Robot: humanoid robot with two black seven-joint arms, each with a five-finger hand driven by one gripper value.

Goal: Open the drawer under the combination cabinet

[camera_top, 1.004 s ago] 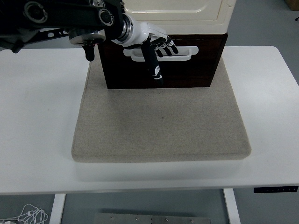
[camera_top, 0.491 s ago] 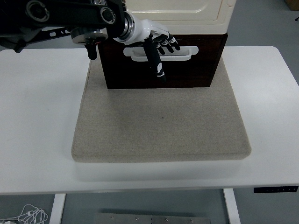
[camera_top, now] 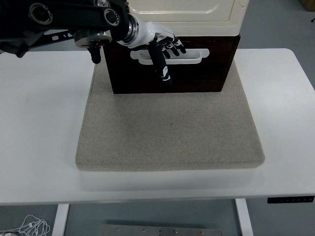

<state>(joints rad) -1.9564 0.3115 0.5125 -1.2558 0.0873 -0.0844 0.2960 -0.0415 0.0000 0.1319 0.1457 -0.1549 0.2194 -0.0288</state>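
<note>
A beige mat (camera_top: 170, 130) lies bare on the white table (camera_top: 39, 123). At its far edge sits the dark drawer (camera_top: 197, 73), under the cream cabinet (camera_top: 197, 12). The left hand (camera_top: 160, 46) reaches in from the left, fingers open at the white handle (camera_top: 194, 58), thumb pointing down

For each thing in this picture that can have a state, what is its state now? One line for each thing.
drawer: closed, its dark front flush under the cabinet
cream cabinet door: closed
white handle: on the drawer front, the left hand's fingers over its middle
left hand: at the handle, fingers open; a firm grasp cannot be confirmed
beige mat: lying flat on the white table, under the cabinet
</note>
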